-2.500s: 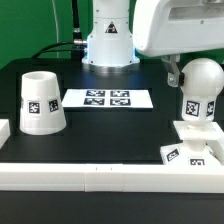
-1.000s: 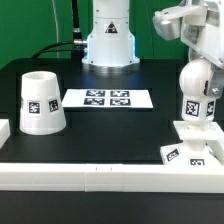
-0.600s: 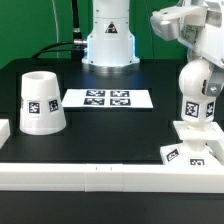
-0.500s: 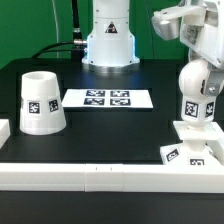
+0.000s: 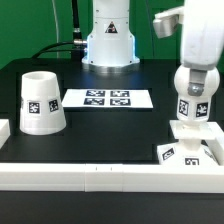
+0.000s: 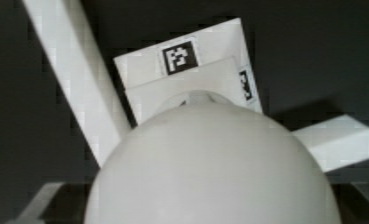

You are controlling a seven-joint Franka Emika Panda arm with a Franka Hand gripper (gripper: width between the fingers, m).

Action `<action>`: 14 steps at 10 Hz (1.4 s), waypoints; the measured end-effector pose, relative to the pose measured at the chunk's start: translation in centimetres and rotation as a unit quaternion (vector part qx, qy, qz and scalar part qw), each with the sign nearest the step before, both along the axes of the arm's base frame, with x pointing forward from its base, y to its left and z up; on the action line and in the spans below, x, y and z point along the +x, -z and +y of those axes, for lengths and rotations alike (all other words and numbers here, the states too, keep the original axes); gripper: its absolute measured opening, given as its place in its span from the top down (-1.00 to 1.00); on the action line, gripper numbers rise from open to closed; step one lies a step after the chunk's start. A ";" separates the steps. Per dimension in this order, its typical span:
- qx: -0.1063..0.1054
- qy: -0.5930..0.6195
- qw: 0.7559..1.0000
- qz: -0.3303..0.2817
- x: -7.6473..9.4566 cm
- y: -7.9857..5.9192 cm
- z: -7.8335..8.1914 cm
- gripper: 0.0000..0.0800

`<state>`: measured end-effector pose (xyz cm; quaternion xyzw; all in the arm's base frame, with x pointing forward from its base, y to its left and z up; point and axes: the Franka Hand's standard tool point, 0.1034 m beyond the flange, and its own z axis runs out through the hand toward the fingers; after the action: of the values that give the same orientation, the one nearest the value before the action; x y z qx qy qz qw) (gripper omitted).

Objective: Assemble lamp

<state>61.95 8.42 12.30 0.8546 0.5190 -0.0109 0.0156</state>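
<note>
The white bulb stands upright with its stem over the low square base at the exterior view's right. My gripper comes down from above and is shut on the bulb's round head, which it partly hides. In the wrist view the bulb head fills the space between my fingers, with the gripper around it and the base below. The tapered shade stands alone at the exterior view's left, far from the gripper.
The marker board lies flat mid-table. A long white rail runs along the front edge; it also shows in the wrist view. The arm's base stands at the back.
The bulb was upright with its head showing; it is still upright over the base. My gripper has turned and stayed over the head.
</note>
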 end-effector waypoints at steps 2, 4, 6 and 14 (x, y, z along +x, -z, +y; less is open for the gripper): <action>0.014 0.120 0.993 0.006 -0.1 0.1 -0.1 -0.44; 0.033 0.191 0.981 0.016 0.2 0.1 -0.6 -0.44; 0.031 0.255 0.966 0.015 0.2 0.1 -0.5 -0.44; 0.027 0.527 0.849 0.018 0.1 0.2 -0.2 -0.44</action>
<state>62.06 8.26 12.13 0.9995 -0.0087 -0.0188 -0.0248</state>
